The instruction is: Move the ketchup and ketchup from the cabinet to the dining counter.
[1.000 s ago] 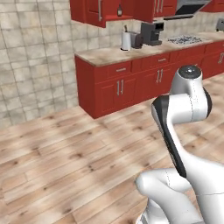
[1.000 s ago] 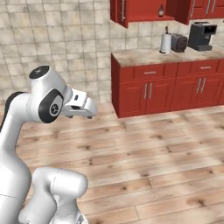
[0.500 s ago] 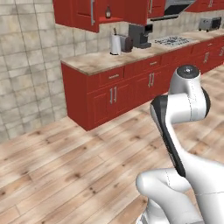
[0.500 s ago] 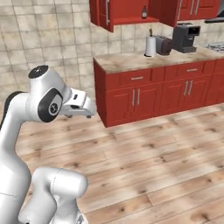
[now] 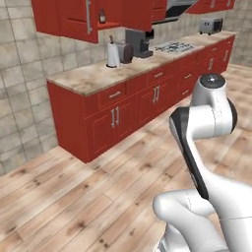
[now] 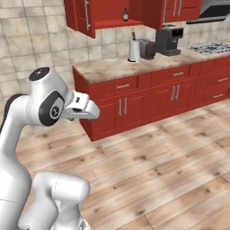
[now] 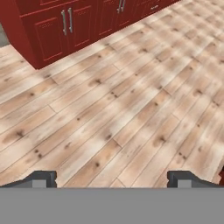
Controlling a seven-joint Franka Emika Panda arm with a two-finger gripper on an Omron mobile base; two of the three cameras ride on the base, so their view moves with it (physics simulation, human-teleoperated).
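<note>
Paper-towel roll (image 5: pixel 112 54) beside coffee machine (image 5: pixel 139 43) on worktop (image 5: pixel 93 78).

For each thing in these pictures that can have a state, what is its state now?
cabinet: door open, red shelf visible.
ketchup: one bottle, upright on the cabinet shelf.
end effector: open, holds nothing, above the wood floor.
paper-towel roll: upright on the worktop.
lower cabinet doors: closed.
drawers: closed.
</note>
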